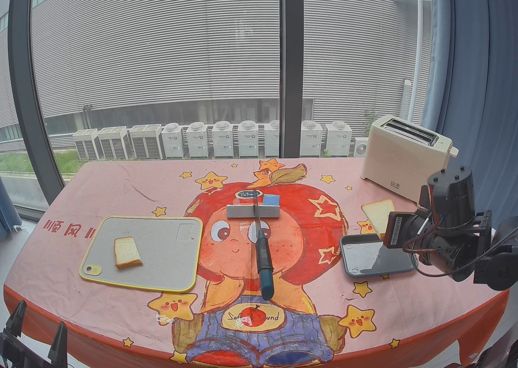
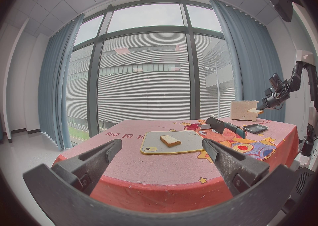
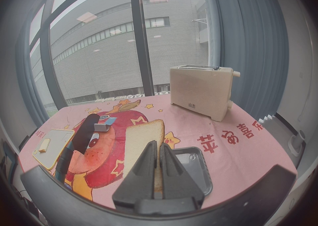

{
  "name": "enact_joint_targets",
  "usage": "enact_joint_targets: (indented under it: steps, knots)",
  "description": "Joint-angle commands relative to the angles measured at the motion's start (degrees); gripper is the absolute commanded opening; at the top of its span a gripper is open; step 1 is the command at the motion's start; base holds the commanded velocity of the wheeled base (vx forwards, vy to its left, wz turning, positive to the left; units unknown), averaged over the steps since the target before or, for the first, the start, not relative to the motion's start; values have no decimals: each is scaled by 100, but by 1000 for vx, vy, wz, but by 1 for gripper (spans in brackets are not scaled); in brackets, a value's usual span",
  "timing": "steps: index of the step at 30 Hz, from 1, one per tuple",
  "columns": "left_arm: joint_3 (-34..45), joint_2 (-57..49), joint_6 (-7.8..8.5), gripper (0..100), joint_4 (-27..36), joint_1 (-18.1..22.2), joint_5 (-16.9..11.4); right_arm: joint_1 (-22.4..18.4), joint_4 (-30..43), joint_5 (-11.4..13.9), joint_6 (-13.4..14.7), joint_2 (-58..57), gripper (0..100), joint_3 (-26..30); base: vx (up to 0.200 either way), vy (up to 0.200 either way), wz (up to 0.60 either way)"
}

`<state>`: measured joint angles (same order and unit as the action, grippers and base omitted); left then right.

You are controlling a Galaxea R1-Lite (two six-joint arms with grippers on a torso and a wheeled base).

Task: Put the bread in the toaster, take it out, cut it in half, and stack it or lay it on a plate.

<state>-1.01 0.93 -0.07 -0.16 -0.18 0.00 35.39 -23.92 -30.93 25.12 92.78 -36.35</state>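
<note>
Here's the right claw (image 3: 158,143), clenched on a bread slice (image 3: 144,137), pinching it by its right edge so it lies tilted, face up, over the far edge of the dark tray (image 1: 367,256) on the right side of the table. The toaster (image 1: 404,156) sits just beyond, at the far right, slots facing up. That slice looks light, soft and crumbly, so I'd say a gentle squeeze on the crust is the safe hold; too hard and it dents or tears, and it may flop if tipped further. Over at the near left the left claw (image 2: 161,143) hangs spread wide, holding nothing, short of the table edge. A smaller piece of bread (image 1: 127,252) lies on the cutting board (image 1: 162,256) on the left, and the knife (image 1: 263,256) rests mid-table, handle toward us.
</note>
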Motion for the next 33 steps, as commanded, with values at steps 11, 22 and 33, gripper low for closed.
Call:
enact_joint_targets:
  steps: [11,22,33]
  knots:
    - [101,-93,-1,100,-2,1,0,29,1,-54,186,425,0,243,0,0,0]
    - [101,-93,-1,100,-2,1,0,-15,-8,-54,151,504,0,418,0,0,0]
    - [101,-93,-1,100,-2,1,0,-199,-8,-98,151,873,0,410,0,0,0]
